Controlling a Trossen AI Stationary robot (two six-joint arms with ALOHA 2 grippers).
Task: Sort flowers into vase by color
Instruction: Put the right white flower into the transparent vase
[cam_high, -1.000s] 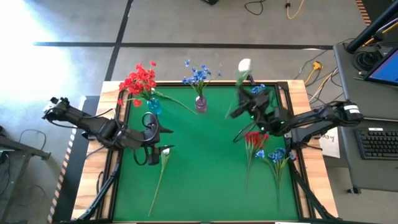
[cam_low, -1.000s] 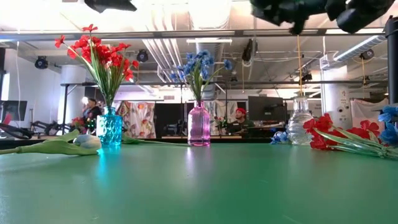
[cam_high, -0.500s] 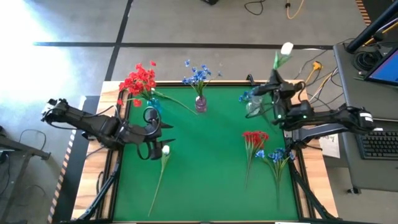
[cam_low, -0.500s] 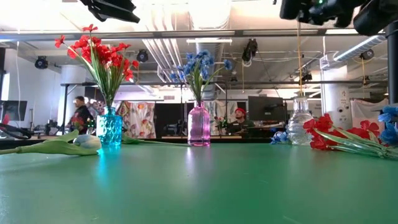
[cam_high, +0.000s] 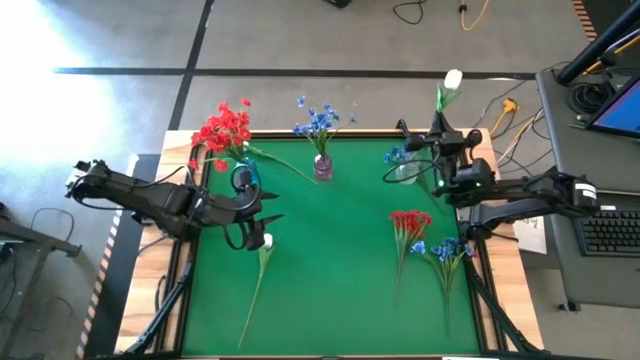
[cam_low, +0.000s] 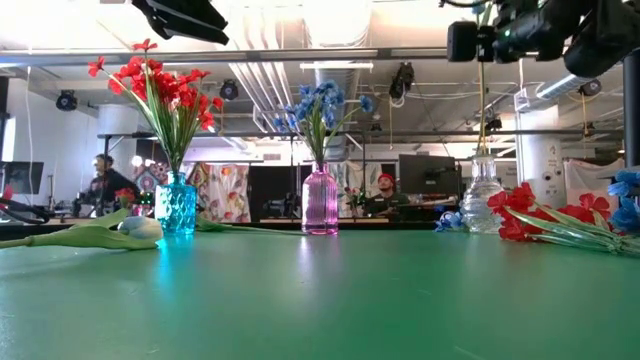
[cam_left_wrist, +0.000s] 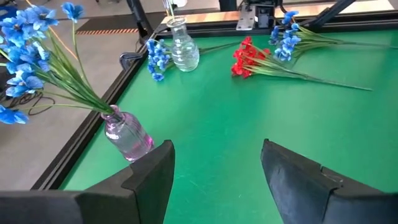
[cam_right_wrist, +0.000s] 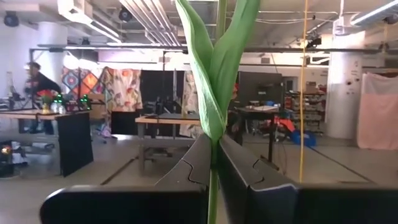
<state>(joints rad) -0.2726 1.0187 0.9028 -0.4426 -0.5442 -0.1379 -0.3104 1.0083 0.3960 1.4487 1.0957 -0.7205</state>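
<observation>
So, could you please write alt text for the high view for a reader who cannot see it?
Above a green table, the right end effector holds a white tulip upright over a clear vase at the far right. The left end effector hovers open over another white tulip; loose red flowers and blue flowers lie at right.

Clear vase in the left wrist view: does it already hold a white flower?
No. The clear vase stands empty on the green table, with blue flowers lying beside it.
</observation>
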